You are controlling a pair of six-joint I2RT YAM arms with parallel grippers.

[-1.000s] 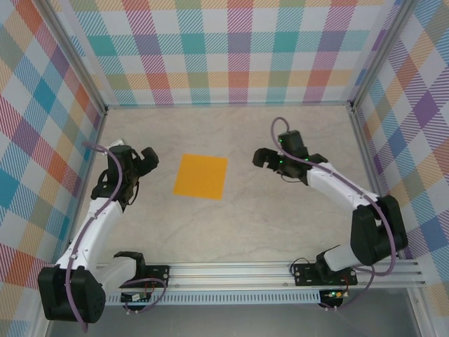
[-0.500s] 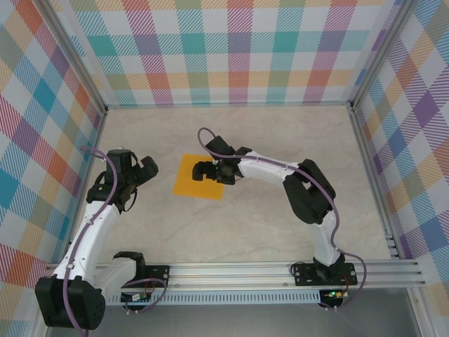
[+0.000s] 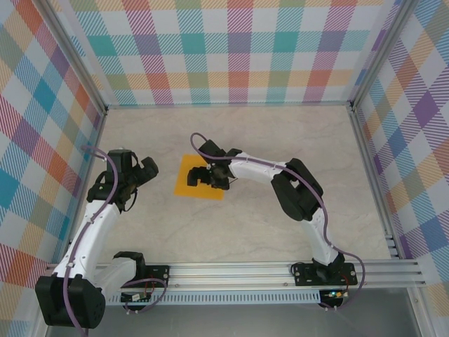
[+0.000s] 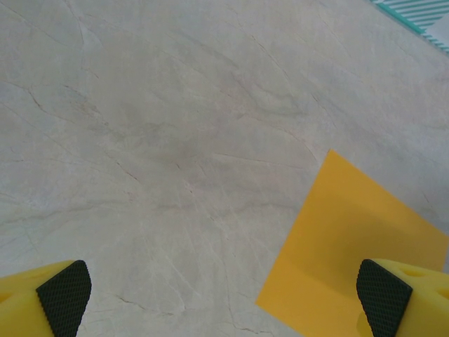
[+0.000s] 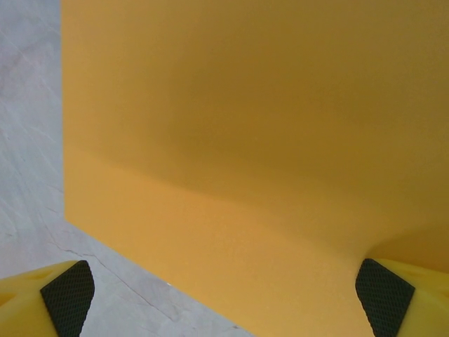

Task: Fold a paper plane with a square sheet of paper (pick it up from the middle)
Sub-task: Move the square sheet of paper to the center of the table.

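The square sheet of paper (image 3: 184, 188) is plain orange-yellow and lies flat on the marble-look table, left of centre. My right gripper (image 3: 198, 176) hangs low over its middle, open, with nothing between its black pads. In the right wrist view the sheet (image 5: 245, 126) spreads close under the right gripper (image 5: 224, 295), one pad over paper and the other over bare table. My left gripper (image 3: 147, 170) stands open to the left of the sheet, apart from it. The left wrist view has the sheet's corner (image 4: 358, 239) ahead of the right-hand finger of the left gripper (image 4: 223, 296). The paper plane is out of view.
Checked fabric walls (image 3: 224, 49) close in the table on three sides. An aluminium rail (image 3: 231, 270) with the arm bases runs along the near edge. Bare tabletop (image 3: 280, 232) lies to the right of and in front of the sheet.
My right arm has swung from the right side of the table to the left and now sits over the sheet's middle. The left gripper has barely shifted. Both stay open.
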